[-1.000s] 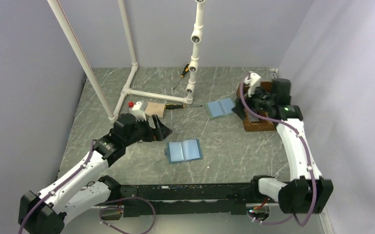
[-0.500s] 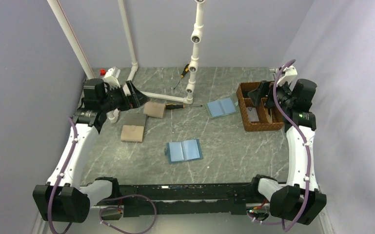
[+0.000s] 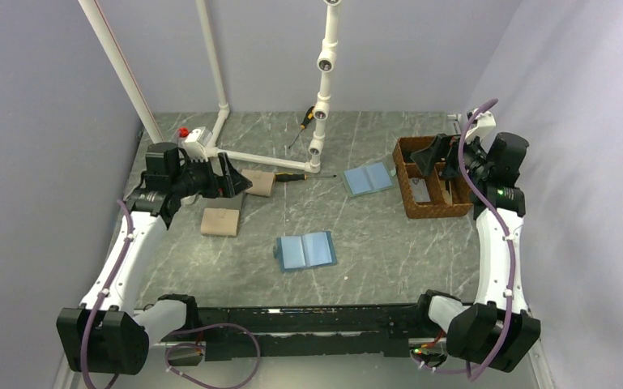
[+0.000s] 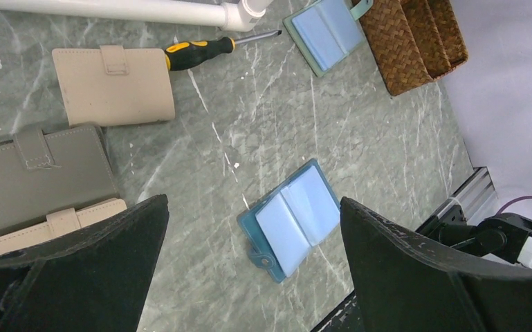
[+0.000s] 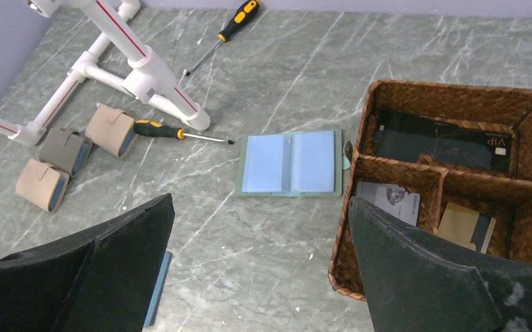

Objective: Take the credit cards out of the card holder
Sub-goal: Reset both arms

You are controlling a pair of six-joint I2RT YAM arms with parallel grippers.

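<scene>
The card holder [image 3: 305, 251] lies open on the table's middle near side, teal rim, pale blue inside; it shows in the left wrist view [image 4: 290, 221], and only its edge in the right wrist view [image 5: 156, 290]. No card shows in its pockets. A silvery grey card [image 5: 387, 200], a black card [image 5: 443, 145] and a tan card [image 5: 463, 225] lie in the wicker basket [image 5: 456, 88]. My left gripper [image 3: 239, 182] [image 4: 252, 200] is open and empty, high at the far left. My right gripper [image 3: 436, 152] [image 5: 261, 199] is open and empty above the basket [image 3: 403, 174].
A paler blue-grey folder [image 3: 369, 178] lies open left of the basket. Tan wallets [image 3: 257, 181] [image 3: 220, 221] and a grey one [image 4: 41, 176] lie at the left. A screwdriver [image 3: 290, 176] lies by the white pipe frame [image 3: 259, 158]; another [image 3: 306, 121] lies further back.
My left arm swung from beside the card holder up to the far left, then edged right. My right arm rose a little over the basket and edged to the right. Both stay empty.
</scene>
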